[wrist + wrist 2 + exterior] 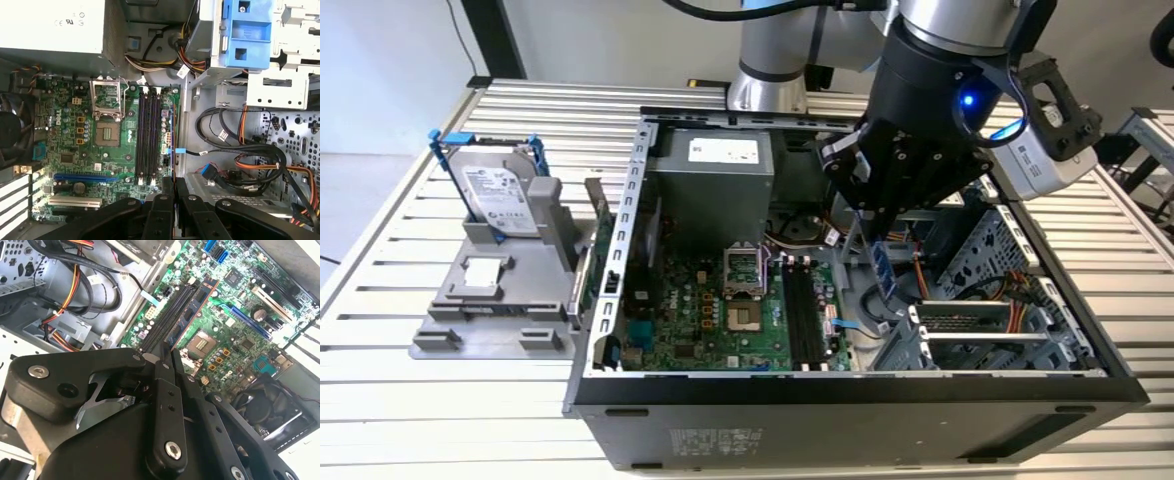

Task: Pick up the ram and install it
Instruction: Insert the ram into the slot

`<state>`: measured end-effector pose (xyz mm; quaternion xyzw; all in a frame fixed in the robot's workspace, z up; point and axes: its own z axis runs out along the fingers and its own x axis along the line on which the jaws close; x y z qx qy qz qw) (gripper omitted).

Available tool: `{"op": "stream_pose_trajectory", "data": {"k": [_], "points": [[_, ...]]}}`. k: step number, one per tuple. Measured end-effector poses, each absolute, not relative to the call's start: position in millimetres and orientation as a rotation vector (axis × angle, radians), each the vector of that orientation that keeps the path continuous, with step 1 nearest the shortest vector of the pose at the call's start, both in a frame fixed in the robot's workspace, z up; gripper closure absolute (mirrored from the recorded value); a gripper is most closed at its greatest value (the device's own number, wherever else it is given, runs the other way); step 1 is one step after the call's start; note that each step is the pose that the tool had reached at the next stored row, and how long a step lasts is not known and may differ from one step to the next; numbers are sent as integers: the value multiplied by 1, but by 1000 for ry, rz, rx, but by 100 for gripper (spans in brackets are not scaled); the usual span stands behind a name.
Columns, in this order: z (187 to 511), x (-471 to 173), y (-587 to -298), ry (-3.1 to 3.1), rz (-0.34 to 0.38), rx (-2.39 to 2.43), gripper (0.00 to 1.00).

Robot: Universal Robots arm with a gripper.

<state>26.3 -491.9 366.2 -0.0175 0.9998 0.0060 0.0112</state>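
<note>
Plainly, end effector (169, 354) pinching ram (192, 315) — exterior view, hard drive (500, 190) apart.

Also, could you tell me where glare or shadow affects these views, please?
Exterior view: a blue light glows on the arm. Second wrist view: the black gripper holding the thin dark ram stick looks dark. First wrist view: the grey metal power-supply box is nearly washed out.
</note>
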Motion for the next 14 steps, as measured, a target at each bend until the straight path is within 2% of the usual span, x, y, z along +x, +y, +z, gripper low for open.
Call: {"op": "stream_pose_trajectory", "data": {"k": [14], "points": [[357, 26, -491, 3119, 18, -52, 100]]}}
